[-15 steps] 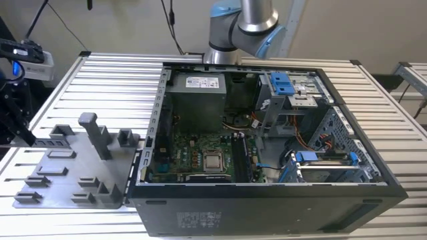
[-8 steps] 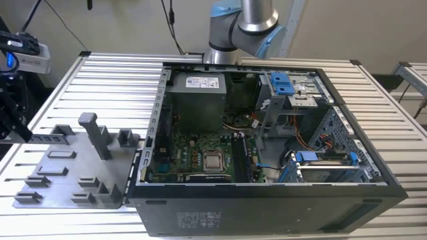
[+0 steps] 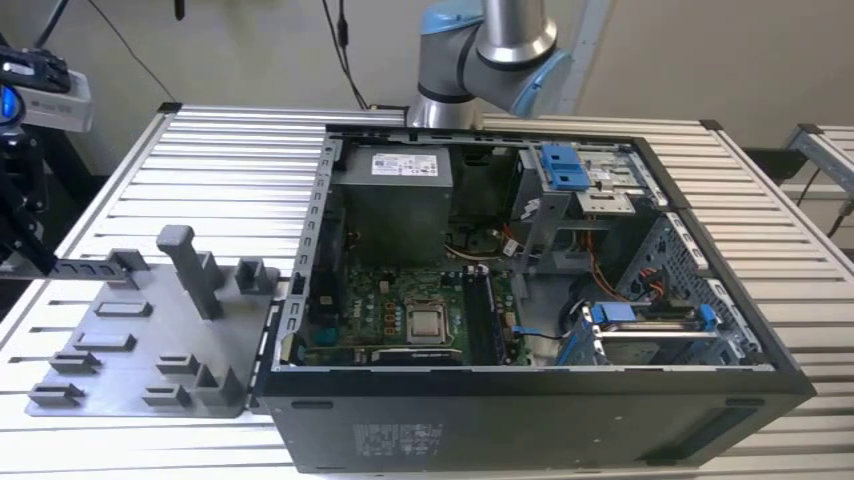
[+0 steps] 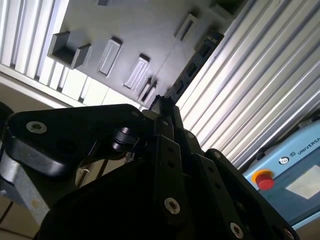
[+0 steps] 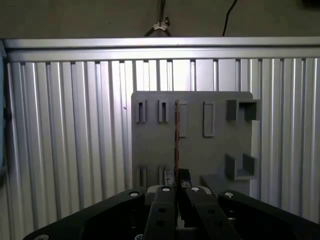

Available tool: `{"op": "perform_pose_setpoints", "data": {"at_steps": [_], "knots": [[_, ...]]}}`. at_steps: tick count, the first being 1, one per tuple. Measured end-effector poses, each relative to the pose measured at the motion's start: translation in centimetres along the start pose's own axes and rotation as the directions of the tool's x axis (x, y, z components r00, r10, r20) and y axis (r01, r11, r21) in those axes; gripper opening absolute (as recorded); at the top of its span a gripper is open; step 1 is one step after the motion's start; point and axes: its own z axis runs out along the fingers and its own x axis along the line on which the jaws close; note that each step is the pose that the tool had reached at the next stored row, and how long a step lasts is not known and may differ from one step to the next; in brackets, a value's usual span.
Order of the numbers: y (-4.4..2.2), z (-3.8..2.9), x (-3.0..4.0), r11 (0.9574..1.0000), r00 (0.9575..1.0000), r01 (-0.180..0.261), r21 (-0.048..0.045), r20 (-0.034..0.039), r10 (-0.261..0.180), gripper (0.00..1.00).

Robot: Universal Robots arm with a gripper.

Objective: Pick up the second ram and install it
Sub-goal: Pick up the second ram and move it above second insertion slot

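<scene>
Black end effector [image 5: 176,186] pinches the thin, flat ram [image 5: 176,132] edge-on, over a slotted grey holder [image 5: 195,150] on the ribbed metal bench [image 5: 75,140].

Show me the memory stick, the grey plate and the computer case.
memory stick [image 4: 194,64], second wrist view, mid board
grey plate [image 5: 195,150], first wrist view, bare face
computer case [image 3: 561,420], exterior view, front wall

Printed label [image 3: 404,161] on the power supply [image 3: 391,208]; lettering [image 4: 301,149] on the blue box [image 4: 290,172].
</scene>
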Motion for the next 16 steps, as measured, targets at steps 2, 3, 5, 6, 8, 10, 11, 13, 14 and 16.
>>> {"op": "perform_pose_setpoints", "data": {"at_steps": [2, 3, 5, 6, 8, 10, 11, 13, 14, 16], "knots": [[0.01, -0.27, -0.02, 1.0, 1.0, 0.0, 0.0, 0.0, 0.0, 0.14], [0.01, -0.41, -0.03, 1.0, 1.0, 0.0, 0.0001, 0.0001, 0.0, 0.14], [0.02, -0.67, -0.04, 1.0, 1.0, 0.0, -0.0001, 0.0, 0.0, 0.14], [0.02, -0.82, -0.05, 1.0, 1.0, 0.0, 0.0001, 0.0001, 0.0, 0.14], [0.03, -1.16, -0.08, 1.0, 1.0, 0.0, 0.0, 0.0001, 0.0, 0.14], [0.04, -1.49, -0.1, 1.0, 1.0, 0.0, 0.0, 0.0001, 0.0, 0.14], [0.05, -1.63, -0.11, 1.0, 1.0, 0.0, 0.0001, 0.0001, 0.0, 0.14], [0.05, -1.93, -0.13, 1.0, 1.0, 0.0, 0.0, 0.0, 0.0, 0.14], [0.06, -2.08, -0.14, 1.0, 1.0, 0.0, 0.0, 0.0, 0.0, 0.14], [0.06, -2.4, -0.16, 1.0, 1.0, 0.0, 0.0, 0.0001, 0.0, 0.14]]}}
